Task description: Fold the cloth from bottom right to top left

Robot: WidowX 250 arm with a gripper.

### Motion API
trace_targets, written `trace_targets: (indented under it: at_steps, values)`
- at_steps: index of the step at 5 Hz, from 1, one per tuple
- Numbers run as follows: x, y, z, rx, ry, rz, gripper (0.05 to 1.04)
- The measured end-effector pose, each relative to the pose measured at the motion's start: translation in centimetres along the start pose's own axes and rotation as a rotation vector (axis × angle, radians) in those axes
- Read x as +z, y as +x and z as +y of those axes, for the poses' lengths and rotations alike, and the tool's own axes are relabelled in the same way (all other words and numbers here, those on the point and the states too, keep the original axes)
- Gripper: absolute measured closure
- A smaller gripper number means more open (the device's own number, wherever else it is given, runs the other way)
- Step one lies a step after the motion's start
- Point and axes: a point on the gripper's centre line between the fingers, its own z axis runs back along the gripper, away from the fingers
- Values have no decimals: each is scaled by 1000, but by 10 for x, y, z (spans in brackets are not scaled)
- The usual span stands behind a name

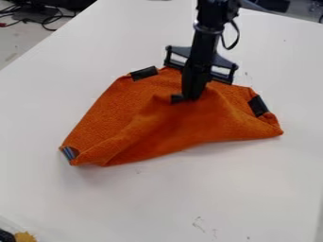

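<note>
The gripper point(185, 98) hangs from the top edge over the upper middle of the orange cloth point(151, 127), its lower end at the fabric. Below it the cloth bulges in raised folds, and its lower edge runs slanting from the lower left corner up to the right corner. Black patches mark the cloth's upper left edge and its right side, and a dark striped patch sits at the lower left corner. How the fingers stand against the fabric is hard to make out.
The cloth lies on a white table point(252, 189). Dark cables point(47, 19) lie beyond the table's upper left edge. A yellowish object point(25, 237) shows at the bottom left corner.
</note>
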Motion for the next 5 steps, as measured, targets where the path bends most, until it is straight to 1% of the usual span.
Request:
trace_targets:
  at_steps: [1, 2, 3, 4, 5]
  values:
    - [-11, -5, -1, 9, -22, -5, 603]
    - [-10, -3, 0, 1, -18, -12, 293]
    - [-2, 6, 0, -15, 11, -50, 83]
    - [8, 10, -11, -41, 54, -120, 79]
    - [25, 9, -25, -47, 64, -176, 83]
